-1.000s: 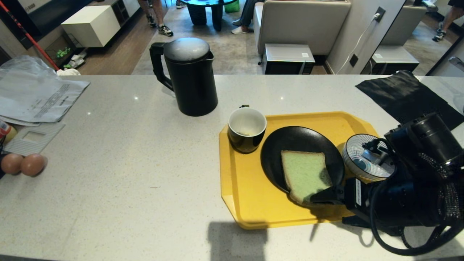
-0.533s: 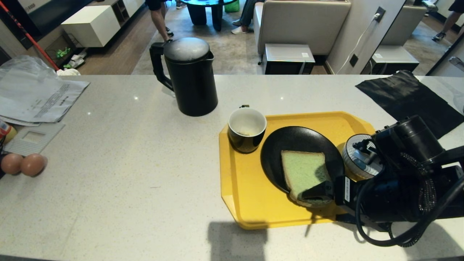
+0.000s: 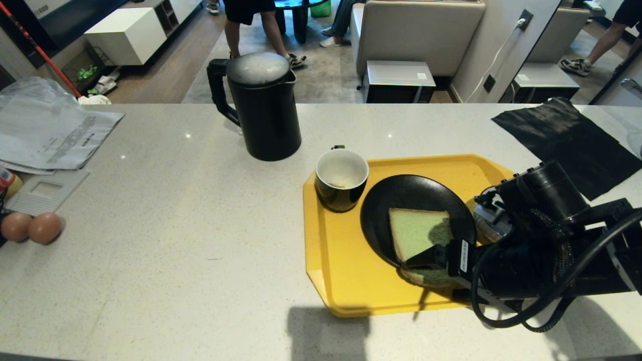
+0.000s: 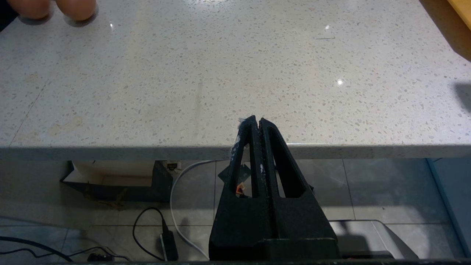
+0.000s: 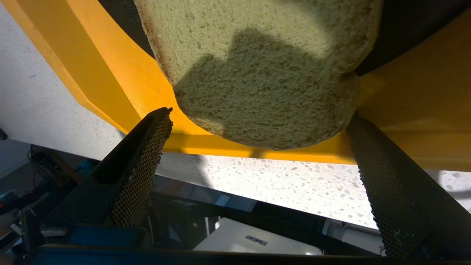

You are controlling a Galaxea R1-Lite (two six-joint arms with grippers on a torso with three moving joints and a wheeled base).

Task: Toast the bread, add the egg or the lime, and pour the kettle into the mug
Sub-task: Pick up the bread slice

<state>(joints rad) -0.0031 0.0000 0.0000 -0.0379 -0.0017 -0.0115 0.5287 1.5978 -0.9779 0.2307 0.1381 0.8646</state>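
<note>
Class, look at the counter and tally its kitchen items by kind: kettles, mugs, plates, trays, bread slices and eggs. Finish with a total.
Kettle: 1
Mug: 1
Black plate: 1
Yellow tray: 1
Bread slice: 1
Brown eggs: 2
Total: 7

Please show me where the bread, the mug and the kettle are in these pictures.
bread (image 3: 415, 231): head view, on its green crumb.
mug (image 3: 341, 169): head view, on its white inside.
kettle (image 3: 271, 120): head view, on its black body.
</note>
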